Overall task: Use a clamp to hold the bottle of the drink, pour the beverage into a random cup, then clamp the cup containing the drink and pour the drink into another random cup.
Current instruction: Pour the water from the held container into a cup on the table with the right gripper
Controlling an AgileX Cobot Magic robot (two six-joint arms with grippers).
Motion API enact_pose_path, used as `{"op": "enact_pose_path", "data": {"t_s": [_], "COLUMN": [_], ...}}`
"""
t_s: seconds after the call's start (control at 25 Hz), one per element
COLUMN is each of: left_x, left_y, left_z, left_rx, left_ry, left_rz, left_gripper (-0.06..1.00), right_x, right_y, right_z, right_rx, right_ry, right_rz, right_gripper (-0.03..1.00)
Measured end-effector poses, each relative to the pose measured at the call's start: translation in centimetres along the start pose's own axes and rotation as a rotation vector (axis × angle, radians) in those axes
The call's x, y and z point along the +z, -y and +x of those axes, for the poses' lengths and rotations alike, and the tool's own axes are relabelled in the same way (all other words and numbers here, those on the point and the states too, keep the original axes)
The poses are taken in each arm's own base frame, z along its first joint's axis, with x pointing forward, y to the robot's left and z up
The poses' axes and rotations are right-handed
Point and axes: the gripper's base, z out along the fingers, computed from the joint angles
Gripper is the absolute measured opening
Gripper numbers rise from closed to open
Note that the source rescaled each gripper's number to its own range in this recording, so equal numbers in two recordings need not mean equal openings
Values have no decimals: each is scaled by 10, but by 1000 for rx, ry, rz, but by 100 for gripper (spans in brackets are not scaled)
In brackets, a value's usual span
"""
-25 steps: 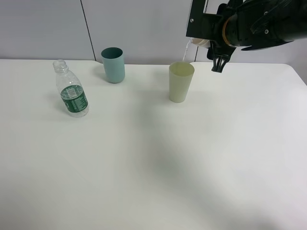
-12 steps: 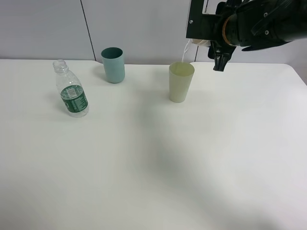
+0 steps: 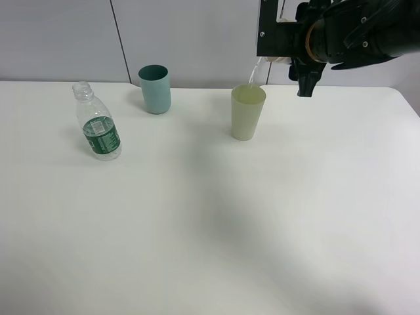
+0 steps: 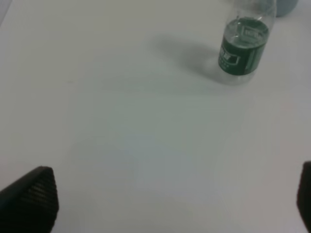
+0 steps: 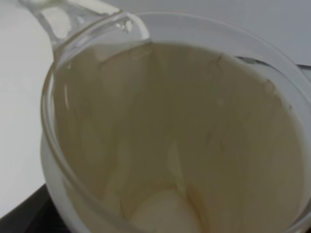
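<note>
My right gripper (image 3: pixel 283 58) is shut on a pale beige cup (image 3: pixel 275 59), held tilted high at the back right. A thin stream of water (image 3: pixel 252 72) runs from its lip into the yellow-green cup (image 3: pixel 248 113) standing below. The right wrist view is filled by the tilted cup's inside (image 5: pixel 184 136), with water leaving at the lip (image 5: pixel 73 22). The clear bottle with a green label (image 3: pixel 97 122) stands uncapped at the left, also in the left wrist view (image 4: pixel 244 46). My left gripper (image 4: pixel 167 204) is open and empty, high over bare table, apart from the bottle.
A teal cup (image 3: pixel 155 88) stands at the back, between the bottle and the yellow-green cup. The white table (image 3: pixel 210 223) ends at a grey wall behind and at an edge on the right (image 3: pixel 408 105).
The right wrist has rolled a little further, tipping the beige cup more; its dark finger part has risen. The stream keeps running. Bottle and other cups have not moved.
</note>
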Motion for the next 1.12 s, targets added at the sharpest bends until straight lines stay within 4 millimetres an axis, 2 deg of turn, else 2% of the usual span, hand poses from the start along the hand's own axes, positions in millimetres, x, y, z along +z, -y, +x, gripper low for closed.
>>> {"op": "enact_pose_path", "data": {"t_s": [0.68, 1.12], "left_x": [0, 0], "left_y": [0, 0], "left_z": [0, 0], "left_rx": [0, 0], "left_ry": [0, 0], "left_rz": [0, 0], "left_gripper": [100, 100], "right_x": [0, 0], "right_y": [5, 6], "right_z": [-2, -2], "right_rx": [-120, -137], "right_ry": [15, 18], "right_rz": [59, 68], "right_gripper": [0, 0]}}
